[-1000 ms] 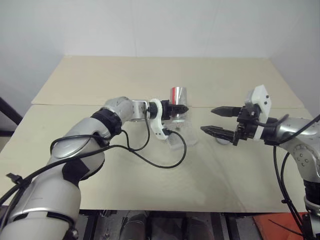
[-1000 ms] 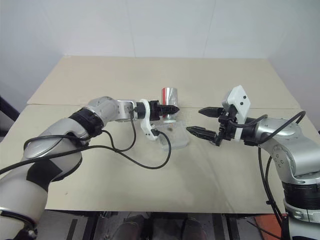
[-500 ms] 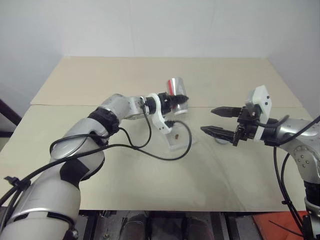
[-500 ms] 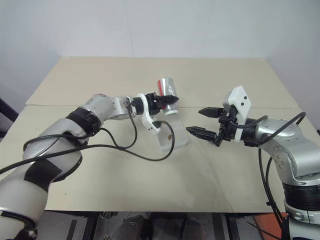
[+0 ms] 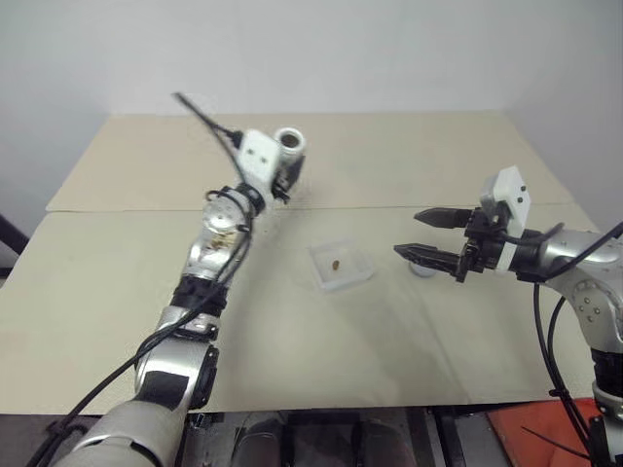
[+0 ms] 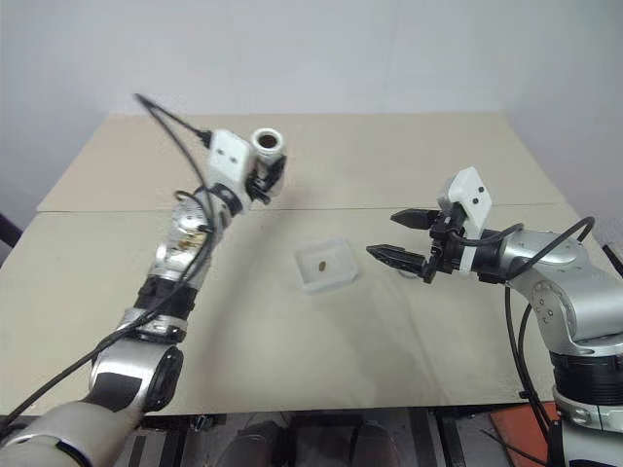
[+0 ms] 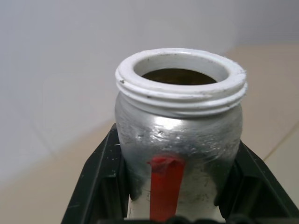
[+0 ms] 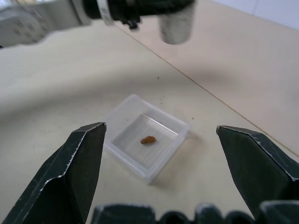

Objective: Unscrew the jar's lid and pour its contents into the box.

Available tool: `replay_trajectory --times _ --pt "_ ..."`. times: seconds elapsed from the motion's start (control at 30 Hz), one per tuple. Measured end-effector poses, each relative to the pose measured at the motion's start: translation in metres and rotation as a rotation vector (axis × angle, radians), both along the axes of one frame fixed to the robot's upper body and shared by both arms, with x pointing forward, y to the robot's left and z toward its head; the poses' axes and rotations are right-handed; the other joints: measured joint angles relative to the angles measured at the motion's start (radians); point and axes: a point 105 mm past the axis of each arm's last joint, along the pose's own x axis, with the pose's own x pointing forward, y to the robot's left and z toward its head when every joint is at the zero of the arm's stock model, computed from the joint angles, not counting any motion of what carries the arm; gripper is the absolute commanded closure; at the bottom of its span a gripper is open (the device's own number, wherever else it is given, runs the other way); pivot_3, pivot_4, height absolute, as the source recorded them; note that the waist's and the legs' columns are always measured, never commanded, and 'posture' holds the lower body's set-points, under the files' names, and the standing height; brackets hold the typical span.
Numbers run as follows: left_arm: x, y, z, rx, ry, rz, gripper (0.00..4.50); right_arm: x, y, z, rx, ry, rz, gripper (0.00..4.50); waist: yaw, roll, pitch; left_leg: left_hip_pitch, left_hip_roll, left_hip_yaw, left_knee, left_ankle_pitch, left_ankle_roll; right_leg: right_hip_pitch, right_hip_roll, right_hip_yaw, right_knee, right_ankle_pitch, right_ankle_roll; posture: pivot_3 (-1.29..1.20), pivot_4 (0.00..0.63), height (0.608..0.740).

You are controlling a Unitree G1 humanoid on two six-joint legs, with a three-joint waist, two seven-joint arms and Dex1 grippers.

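The left hand (image 5: pixel 284 167) is raised above the far part of the desk (image 5: pixel 146 292) and is clamped on the jar (image 7: pixel 180 135), which has no lid, its white threaded mouth uncovered. The clear box (image 5: pixel 342 265) lies on the desk with the brown pellet (image 5: pixel 335 263) inside. The lid (image 5: pixel 421 269) rests on the desk under the right hand (image 5: pixel 409 234), whose fingers stand wide apart, holding nothing.

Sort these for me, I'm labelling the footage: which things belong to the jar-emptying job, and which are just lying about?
Part of the job:
- jar, uncapped, held up off the table
- lid, on the table right of the box
- box
- pellet, lying in the box

Just there:
- tan table
- black cable on the left arm
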Motion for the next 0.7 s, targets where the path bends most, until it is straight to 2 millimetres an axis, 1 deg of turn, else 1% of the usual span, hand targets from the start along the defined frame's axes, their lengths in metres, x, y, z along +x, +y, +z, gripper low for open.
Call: replay_trajectory --times 0.07,0.13,0.2,0.43,0.53,0.67,0.7 --pt "-0.006 0.007 -0.014 -0.019 0.057 -0.009 2.54 0.0 0.0 0.0 0.001 0.0 0.001 0.1 0.0 0.0 0.0 0.002 0.0 0.0 0.0 0.0 0.0 0.001 0.0 0.001 0.001 0.0 0.0 0.0 0.15 0.74" --pt "-0.012 0.011 -0.034 -0.023 0.117 -0.014 2.54 0.0 0.001 0.0 0.003 0.0 0.003 0.1 0.002 0.0 0.0 0.002 -0.001 0.0 0.0 0.0 0.0 0.001 0.0 0.001 0.001 0.0 0.0 0.0 0.15 0.74" --pt "-0.015 0.015 -0.05 -0.031 0.161 -0.003 2.54 0.0 0.001 0.0 0.004 0.0 0.006 0.1 0.007 0.0 0.0 0.002 -0.001 0.0 0.0 0.0 0.0 0.001 0.0 0.001 0.001 0.0 0.0 0.0 0.15 0.74" --pt "-0.026 0.021 -0.07 -0.016 0.103 0.046 2.54 -0.003 0.004 0.001 0.009 -0.001 0.025 0.1 0.016 0.0 0.0 0.002 -0.001 -0.001 0.0 0.0 0.0 0.001 0.0 0.001 0.001 0.0 0.0 0.0 0.15 0.74" --pt "-0.029 0.019 -0.075 -0.029 0.101 0.043 2.54 -0.003 0.005 0.001 0.011 -0.001 0.028 0.1 0.016 0.0 0.0 0.002 -0.001 -0.001 0.0 0.0 0.0 0.001 0.0 0.001 0.001 0.0 -0.001 0.0 0.15 0.74" --pt "-0.033 0.02 -0.087 -0.036 0.124 0.046 2.54 -0.004 0.005 0.001 0.008 -0.002 0.027 0.1 0.014 0.0 0.0 0.002 -0.001 -0.001 0.0 0.0 0.0 0.001 0.0 0.001 0.001 0.0 -0.001 0.0 0.15 0.74" --pt "-0.033 0.02 -0.089 -0.037 0.128 0.047 2.19 -0.004 0.005 0.001 0.008 -0.001 0.026 0.04 0.014 0.0 0.0 0.002 -0.001 -0.001 0.0 0.0 0.0 0.001 0.0 0.001 0.001 0.0 -0.001 0.0 0.15 0.74"
